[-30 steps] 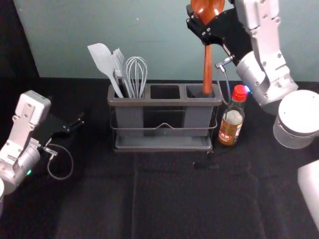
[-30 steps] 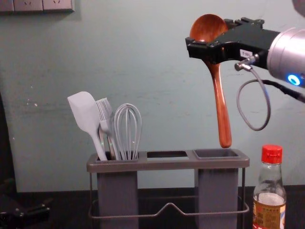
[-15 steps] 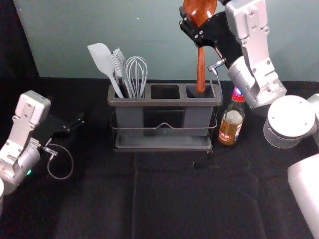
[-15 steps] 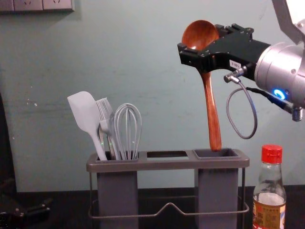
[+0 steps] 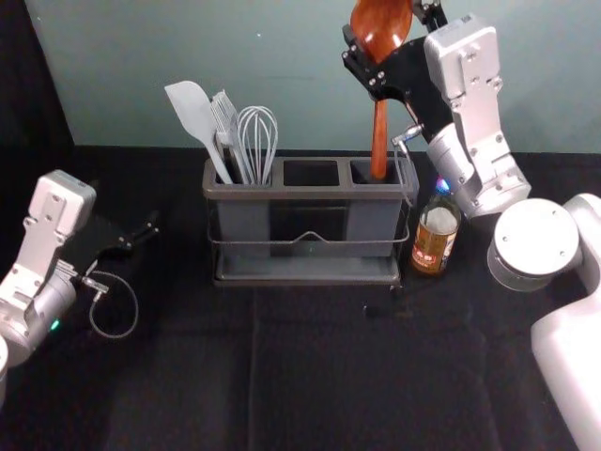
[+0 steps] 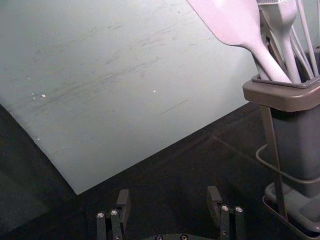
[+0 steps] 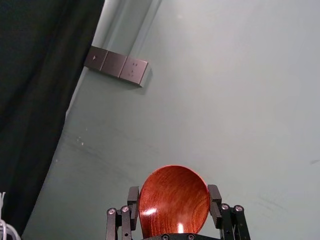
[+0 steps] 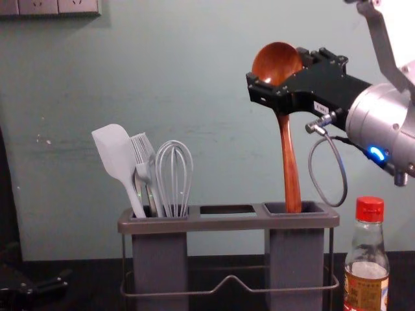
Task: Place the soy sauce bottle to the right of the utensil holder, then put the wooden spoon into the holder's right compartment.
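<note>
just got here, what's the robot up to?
The right gripper holds the wooden spoon by its bowl, upright above the utensil holder, handle tip just into the right compartment. The soy sauce bottle already stands right of the holder. The left gripper is idle, open, off to the holder's left.

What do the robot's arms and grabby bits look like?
The left arm and right arm are silvery white, with blocky and round parts. Their jaws are black. Each has a looping grey cable. A green light glows on the left arm; the right has a blue light and a small white label.
</note>
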Tool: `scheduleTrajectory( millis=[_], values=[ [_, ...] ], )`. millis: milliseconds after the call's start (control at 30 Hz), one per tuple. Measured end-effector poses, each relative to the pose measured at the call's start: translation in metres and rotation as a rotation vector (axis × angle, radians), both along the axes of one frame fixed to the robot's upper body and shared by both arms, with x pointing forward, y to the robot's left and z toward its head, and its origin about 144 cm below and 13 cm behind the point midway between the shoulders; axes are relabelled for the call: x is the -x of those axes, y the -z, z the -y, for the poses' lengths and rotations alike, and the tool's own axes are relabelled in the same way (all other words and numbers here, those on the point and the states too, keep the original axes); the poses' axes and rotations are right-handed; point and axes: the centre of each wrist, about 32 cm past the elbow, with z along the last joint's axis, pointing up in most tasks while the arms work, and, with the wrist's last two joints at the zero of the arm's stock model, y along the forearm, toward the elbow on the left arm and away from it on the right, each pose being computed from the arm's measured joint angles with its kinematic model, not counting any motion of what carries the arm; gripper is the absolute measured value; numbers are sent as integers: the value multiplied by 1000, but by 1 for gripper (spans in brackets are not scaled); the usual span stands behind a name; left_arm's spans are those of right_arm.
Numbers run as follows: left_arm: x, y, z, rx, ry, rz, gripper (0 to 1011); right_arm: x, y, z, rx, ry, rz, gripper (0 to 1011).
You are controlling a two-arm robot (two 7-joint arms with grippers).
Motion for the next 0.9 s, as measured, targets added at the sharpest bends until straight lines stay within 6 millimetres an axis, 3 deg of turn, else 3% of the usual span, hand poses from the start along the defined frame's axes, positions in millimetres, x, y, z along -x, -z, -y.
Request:
scheduleTrajectory(
  millis=[900],
  values=[
    [0, 0, 0, 0, 0, 0, 1005, 8, 32, 5, -1, -3, -89, 842]
  ],
)
